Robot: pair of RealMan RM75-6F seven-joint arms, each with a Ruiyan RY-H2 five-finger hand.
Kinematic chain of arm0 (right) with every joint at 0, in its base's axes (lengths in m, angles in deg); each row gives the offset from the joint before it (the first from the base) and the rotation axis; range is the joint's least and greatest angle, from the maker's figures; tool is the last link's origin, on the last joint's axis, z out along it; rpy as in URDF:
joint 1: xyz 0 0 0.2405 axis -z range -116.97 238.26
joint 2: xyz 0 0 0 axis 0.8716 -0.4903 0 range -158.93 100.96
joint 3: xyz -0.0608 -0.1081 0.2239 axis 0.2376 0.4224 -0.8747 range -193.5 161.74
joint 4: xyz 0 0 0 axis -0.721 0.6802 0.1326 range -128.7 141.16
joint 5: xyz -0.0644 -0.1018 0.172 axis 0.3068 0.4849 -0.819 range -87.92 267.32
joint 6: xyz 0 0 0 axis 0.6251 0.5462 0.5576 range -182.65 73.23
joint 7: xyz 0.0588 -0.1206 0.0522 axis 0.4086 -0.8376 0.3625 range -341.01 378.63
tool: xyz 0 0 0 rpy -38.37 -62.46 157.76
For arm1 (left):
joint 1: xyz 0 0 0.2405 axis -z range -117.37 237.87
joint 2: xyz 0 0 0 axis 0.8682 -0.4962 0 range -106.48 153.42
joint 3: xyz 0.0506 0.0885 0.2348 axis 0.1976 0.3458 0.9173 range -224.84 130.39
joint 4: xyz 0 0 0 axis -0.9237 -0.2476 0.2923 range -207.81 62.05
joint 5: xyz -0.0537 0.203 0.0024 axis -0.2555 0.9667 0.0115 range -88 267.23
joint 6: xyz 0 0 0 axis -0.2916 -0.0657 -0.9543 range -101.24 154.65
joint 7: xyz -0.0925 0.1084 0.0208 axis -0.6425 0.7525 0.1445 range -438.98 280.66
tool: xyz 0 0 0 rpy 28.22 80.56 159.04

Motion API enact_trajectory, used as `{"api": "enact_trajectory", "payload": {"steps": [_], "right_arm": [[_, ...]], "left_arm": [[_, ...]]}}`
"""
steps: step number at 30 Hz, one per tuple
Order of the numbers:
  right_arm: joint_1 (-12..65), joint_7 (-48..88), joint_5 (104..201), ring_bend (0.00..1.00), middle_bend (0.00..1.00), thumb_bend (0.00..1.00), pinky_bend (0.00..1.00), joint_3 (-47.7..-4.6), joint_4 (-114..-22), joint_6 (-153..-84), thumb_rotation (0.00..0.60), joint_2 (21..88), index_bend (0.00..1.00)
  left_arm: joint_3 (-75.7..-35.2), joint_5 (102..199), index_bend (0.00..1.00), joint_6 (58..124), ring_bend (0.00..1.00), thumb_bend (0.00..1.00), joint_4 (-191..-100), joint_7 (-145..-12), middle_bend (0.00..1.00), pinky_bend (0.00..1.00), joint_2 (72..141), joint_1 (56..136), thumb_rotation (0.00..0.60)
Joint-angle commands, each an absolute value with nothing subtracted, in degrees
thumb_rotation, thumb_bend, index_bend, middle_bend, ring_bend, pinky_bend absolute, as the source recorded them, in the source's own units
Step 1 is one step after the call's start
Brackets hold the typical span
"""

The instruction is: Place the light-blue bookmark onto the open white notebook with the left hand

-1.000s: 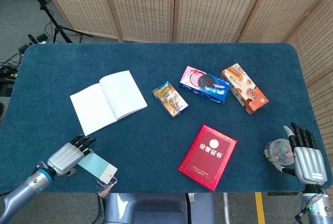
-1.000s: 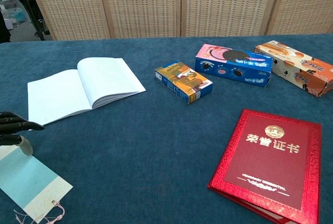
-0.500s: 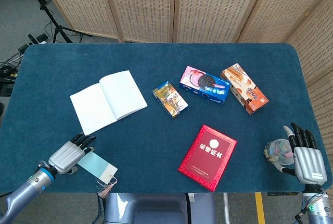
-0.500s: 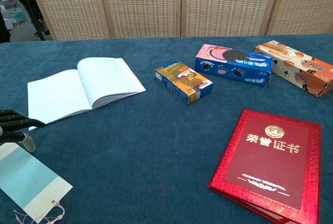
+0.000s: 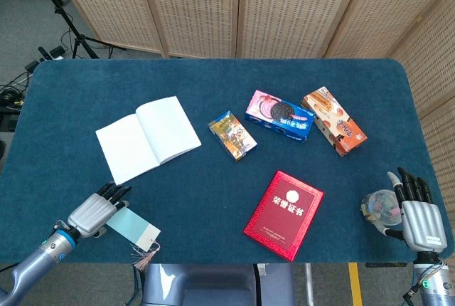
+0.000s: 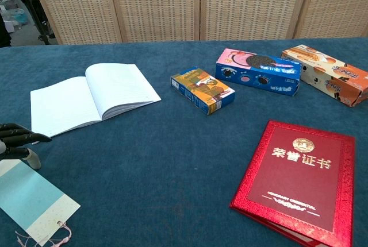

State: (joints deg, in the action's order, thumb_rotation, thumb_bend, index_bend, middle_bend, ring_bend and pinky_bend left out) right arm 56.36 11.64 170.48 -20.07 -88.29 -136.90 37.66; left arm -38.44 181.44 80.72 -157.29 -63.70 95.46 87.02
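Left hand (image 5: 94,210) has crept a little to the right over the last second, and in the chest view its dark fingertips (image 6: 23,138) have shifted slightly lower and right, staying at the bookmark's upper end; nothing else on the table has moved. Bookmark (image 5: 133,227) lies flat on the blue cloth near the front-left edge, tassel (image 5: 144,255) trailing off its near corner, unmoved. Hand sits over the bookmark's far-left end, fingers extended and slightly spread, pointing toward the notebook (image 5: 147,137); whether the thumb (image 6: 31,158) is pressing the paper or just above it I cannot tell, but the bookmark is not lifted and no pinch shows. Notebook lies open, just beyond the fingertips, pages bare. Judgement: hand is settling for a pick, grasp not yet made; a thin flat card on cloth will be awkward to get under, may need sliding or an edge pinch. Right hand (image 5: 414,212) rests at the far right front, fingers straight, with a clear roundish object (image 5: 378,208) against its thumb side; cannot tell if it grips it, and it has not moved
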Motion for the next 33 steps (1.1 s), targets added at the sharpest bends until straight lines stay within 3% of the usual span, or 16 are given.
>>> {"api": "enact_trajectory", "payload": {"steps": [1, 25, 33], "right_arm": [[56.4, 11.6, 170.5, 0.0, 0.0, 0.16, 0.0, -20.1, -88.3, -136.9, 0.6, 37.7, 0.0], [56.4, 11.7, 170.6, 0.0, 0.0, 0.16, 0.0, -20.0, -88.3, -137.0, 0.6, 37.6, 0.0], [56.4, 11.6, 170.7, 0.0, 0.0, 0.16, 0.0, -20.0, -88.3, -137.0, 0.6, 37.7, 0.0]], "left_arm": [[-38.5, 181.3, 0.28, 80.7, 0.0, 0.21, -157.1, -63.6, 0.0, 0.0, 95.6, 87.0, 0.6], [-38.7, 179.6, 0.28, 80.2, 0.0, 0.22, -157.1, -62.6, 0.0, 0.0, 96.3, 87.1, 0.6], [-38.6, 179.4, 0.29, 80.3, 0.0, 0.27, -156.9, -62.4, 0.0, 0.0, 96.6, 87.0, 0.6]]}}
